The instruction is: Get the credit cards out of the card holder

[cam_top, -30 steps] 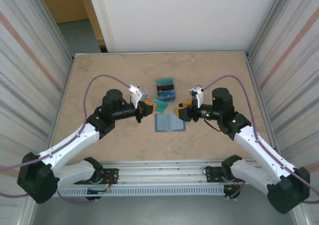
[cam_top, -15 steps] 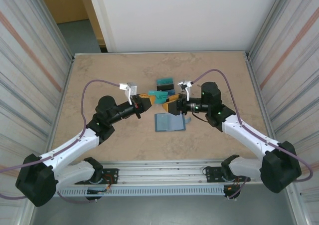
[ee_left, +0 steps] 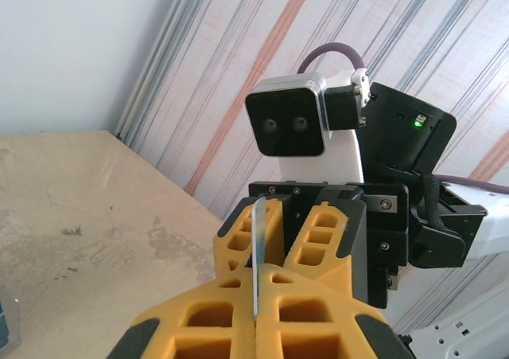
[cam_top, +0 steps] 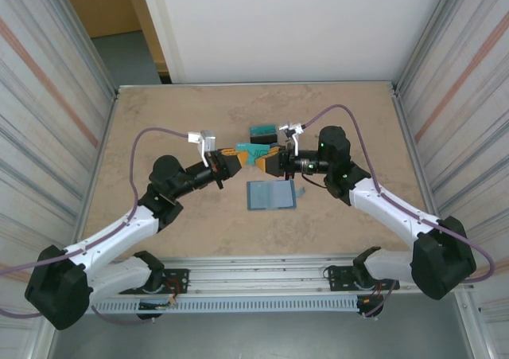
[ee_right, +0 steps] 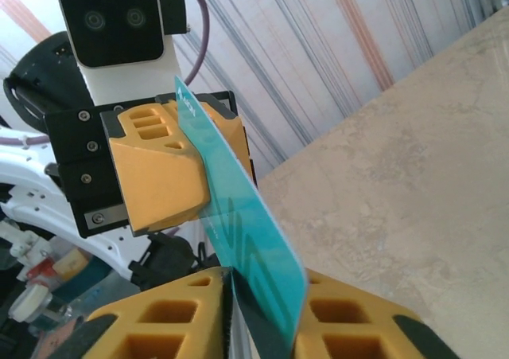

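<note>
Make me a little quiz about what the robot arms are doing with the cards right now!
1. True or false: the card holder lies open and flat on the table.
2. What colour is the card held up in the air between the left gripper and the right gripper? A red, B teal, C yellow.
3. Fill in the missing word: the left gripper is ___ on that card.

Key: 1 true. 2 B. 3 shut.
</note>
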{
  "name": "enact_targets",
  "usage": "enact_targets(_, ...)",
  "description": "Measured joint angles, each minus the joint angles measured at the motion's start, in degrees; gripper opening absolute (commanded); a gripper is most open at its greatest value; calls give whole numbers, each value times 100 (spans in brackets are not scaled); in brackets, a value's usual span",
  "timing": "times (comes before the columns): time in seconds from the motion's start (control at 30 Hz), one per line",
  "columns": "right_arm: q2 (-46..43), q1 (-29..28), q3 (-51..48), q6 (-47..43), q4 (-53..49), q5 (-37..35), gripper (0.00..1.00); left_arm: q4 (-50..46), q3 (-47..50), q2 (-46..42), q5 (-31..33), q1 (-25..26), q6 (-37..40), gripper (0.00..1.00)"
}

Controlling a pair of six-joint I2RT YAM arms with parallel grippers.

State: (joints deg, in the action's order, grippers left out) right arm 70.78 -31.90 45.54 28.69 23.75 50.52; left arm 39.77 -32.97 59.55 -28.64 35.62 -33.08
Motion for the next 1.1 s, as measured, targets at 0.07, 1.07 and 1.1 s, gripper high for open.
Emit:
enact_targets(0.07, -22, -2, 2, 2, 37, 79, 3, 0, 0, 2, -7, -17, -20, 0)
enact_targets(1.07, -293, 2, 935, -1895, -3641, 186, 0, -7587, -4935, 1998, -1054, 105, 4660, 55)
enact_targets(1.1, -293, 2, 977, -1917, -3696, 186, 0, -7748, -5049, 2107, -1078, 107, 4774, 54)
